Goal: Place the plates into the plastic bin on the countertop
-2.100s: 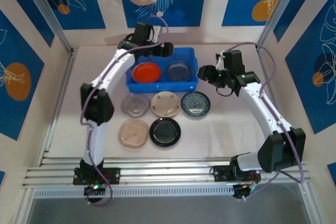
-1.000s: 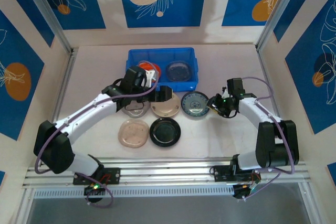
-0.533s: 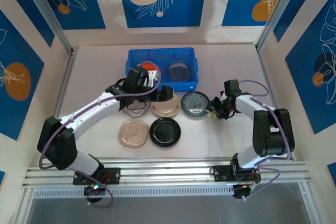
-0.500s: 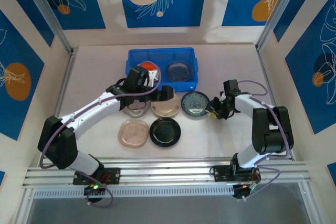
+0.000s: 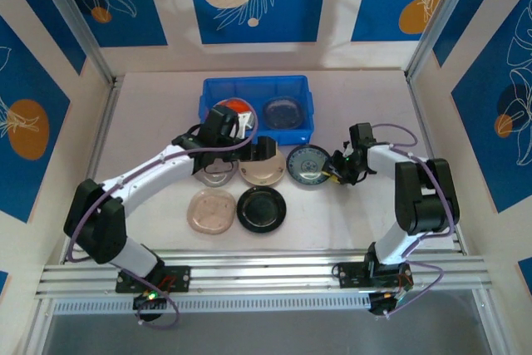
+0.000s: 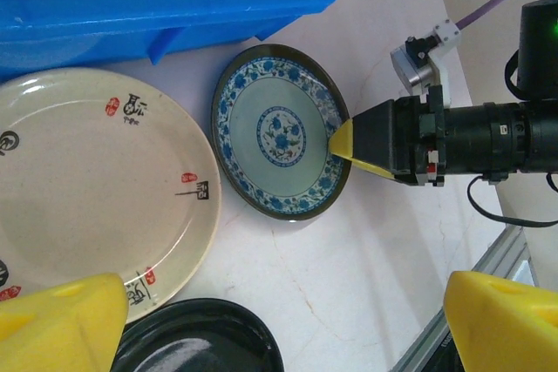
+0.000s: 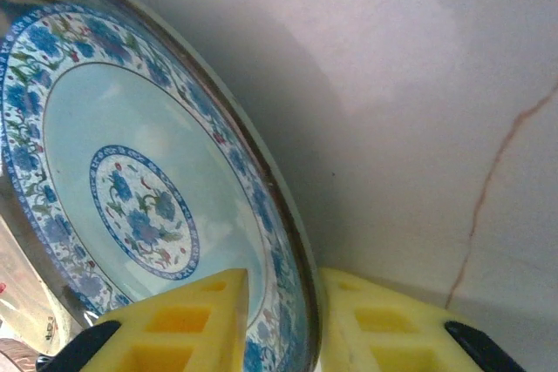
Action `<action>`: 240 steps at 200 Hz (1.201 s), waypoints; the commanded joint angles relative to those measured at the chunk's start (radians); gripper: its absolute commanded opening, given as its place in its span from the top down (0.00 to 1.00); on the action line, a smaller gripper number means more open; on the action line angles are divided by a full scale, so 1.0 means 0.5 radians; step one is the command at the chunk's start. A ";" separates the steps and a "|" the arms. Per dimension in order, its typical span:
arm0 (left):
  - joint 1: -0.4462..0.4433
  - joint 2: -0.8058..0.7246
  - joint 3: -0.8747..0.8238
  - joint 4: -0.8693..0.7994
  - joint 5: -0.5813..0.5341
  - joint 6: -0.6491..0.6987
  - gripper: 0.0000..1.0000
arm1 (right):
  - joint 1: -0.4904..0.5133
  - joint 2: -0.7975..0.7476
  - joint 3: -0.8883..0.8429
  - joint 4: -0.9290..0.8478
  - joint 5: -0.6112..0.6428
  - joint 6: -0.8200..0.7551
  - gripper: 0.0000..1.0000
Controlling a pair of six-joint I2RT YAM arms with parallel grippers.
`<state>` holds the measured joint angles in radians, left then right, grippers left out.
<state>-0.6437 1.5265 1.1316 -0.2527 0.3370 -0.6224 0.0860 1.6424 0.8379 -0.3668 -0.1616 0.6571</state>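
Right gripper (image 5: 337, 174) has dropped from beside the plastic bin (image 5: 254, 81) to the blue-patterned plate (image 5: 307, 164), which lies just before the bin's right corner; jaws narrowing astride its rim, firm grip unconfirmed. Left gripper (image 5: 253, 150) hovers nearby, wide open, empty. Pickup appears imminent.

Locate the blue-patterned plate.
In the top view the blue-patterned plate lies in front of the blue bin, right of the beige plate, with the right tool straddling its right rim.
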 commanded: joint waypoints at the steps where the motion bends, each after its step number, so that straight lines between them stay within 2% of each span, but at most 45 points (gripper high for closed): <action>1: -0.017 0.027 0.013 0.030 0.032 0.023 0.08 | 0.017 0.033 0.067 -0.030 -0.033 -0.014 0.75; 57: -0.018 0.048 0.025 0.012 0.025 0.065 0.07 | 0.020 0.002 0.041 -0.060 -0.033 -0.023 0.90; 81: -0.018 0.048 0.029 0.002 0.016 0.083 0.08 | 0.021 -0.028 0.021 -0.085 -0.022 -0.022 1.00; 182: -0.018 0.099 0.050 0.015 0.004 0.122 0.07 | -0.050 -0.536 0.006 -0.463 0.032 -0.114 1.00; 240: -0.016 0.107 0.053 0.065 0.031 0.093 0.09 | -0.011 -0.912 0.076 -0.680 -0.158 -0.205 1.00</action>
<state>-0.6437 1.5742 1.1339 -0.2459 0.3367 -0.5930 0.0662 1.2560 0.8345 -0.6342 -0.1585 0.5884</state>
